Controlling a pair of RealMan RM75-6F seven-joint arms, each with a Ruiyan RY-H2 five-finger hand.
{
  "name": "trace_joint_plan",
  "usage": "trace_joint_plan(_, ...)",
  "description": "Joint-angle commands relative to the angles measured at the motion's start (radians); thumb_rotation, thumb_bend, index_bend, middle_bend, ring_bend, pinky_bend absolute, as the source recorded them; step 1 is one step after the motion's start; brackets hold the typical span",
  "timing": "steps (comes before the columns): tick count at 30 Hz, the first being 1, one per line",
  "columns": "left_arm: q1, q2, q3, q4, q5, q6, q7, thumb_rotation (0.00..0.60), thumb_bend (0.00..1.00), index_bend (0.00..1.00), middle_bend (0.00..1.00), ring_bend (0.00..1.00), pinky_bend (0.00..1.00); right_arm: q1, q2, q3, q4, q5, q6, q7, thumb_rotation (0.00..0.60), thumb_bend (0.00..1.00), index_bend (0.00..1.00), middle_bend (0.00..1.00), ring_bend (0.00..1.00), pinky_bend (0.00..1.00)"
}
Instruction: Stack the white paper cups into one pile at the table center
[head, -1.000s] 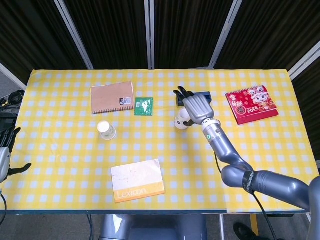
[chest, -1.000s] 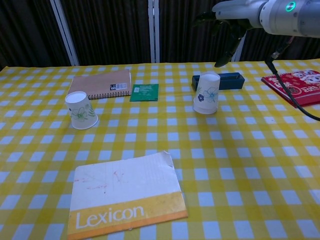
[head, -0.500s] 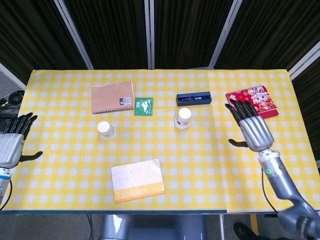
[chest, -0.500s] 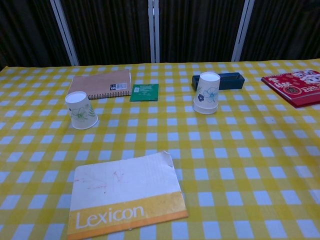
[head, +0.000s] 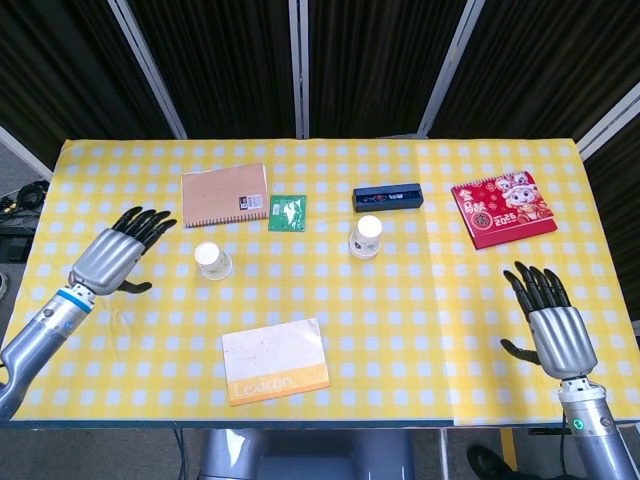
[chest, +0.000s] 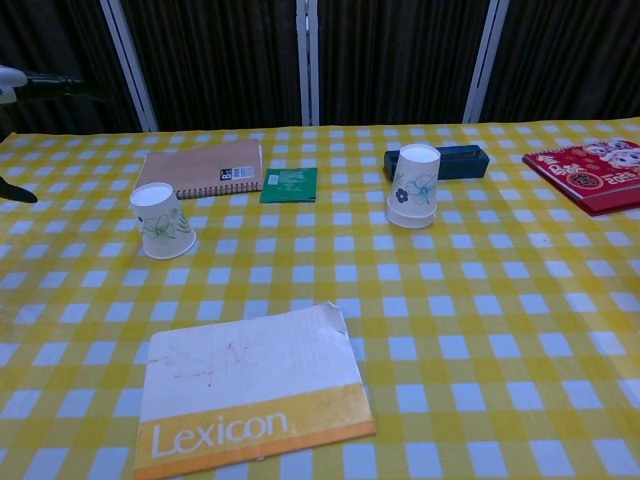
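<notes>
- The three cups are white paper with a faint floral print, all upside down on the yellow checked table (head: 480, 160), two of them stacked, well apart from the third.
- Left cup (head: 212, 260) stands left of centre, below the brown notebook (head: 225, 194); in the chest view it (chest: 163, 221) leans slightly.
- Right stack of two cups stands near the table's middle, just in front of the dark blue box (head: 387, 197); the chest view shows a blue flower on its side (chest: 414, 186).
- Left hand (head: 112, 257) hovers over the table's left part, fingers spread and pointing toward the brown notebook, holding nothing and clear of the left cup.
- Right hand (head: 555, 325) sits over the near right corner, palm down, fingers fanned apart, holding nothing, well away from all the cups.
- A green packet (head: 287, 212) lies beside the notebook, a red booklet (head: 502, 208) at far right, and a Lexicon pad (head: 275, 361) at the near edge.
</notes>
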Motion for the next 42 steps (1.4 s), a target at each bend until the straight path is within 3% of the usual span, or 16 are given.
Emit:
trace_joint_plan(1,-0.047,-0.05,0.003,0.047,-0.019,-0.053,0.021,0.6,0.14,0.0,0.0,0.02,0.08,-0.007,-0.009,0.011,0.024,0.002,-0.018,0.008,0.6,0.0,0.04,0.0,0.0,0.06)
trace_joint_plan(13,-0.12,-0.191,0.006,0.183,-0.074,-0.113,0.033,0.6,0.27,0.02,0.04,0.13,0.23,-0.023,-0.016,0.046,0.042,-0.018,-0.035,0.015,0.6,0.0,0.04,0.0,0.0,0.06)
trace_joint_plan(21,-0.164,-0.239,0.008,0.232,-0.111,-0.163,0.054,0.6,0.27,0.09,0.11,0.23,0.33,-0.03,-0.024,0.062,0.052,-0.024,-0.051,0.014,0.6,0.0,0.04,0.0,0.0,0.06)
trace_joint_plan(28,-0.178,-0.259,0.014,0.254,-0.124,-0.165,0.071,0.6,0.27,0.21,0.29,0.38,0.46,-0.035,-0.026,0.074,0.054,-0.028,-0.059,0.018,0.6,0.0,0.04,0.0,0.0,0.07)
trace_joint_plan(32,-0.181,-0.259,0.016,0.257,-0.139,-0.167,0.079,0.6,0.32,0.34,0.35,0.44,0.5,-0.037,-0.026,0.081,0.055,-0.029,-0.064,0.023,0.6,0.0,0.05,0.0,0.0,0.07)
trace_joint_plan(42,-0.184,-0.217,0.009,0.211,-0.138,-0.113,0.08,0.6,0.33,0.39,0.38,0.46,0.5,-0.047,-0.02,0.093,0.049,-0.042,-0.064,0.035,0.6,0.0,0.05,0.0,0.0,0.07)
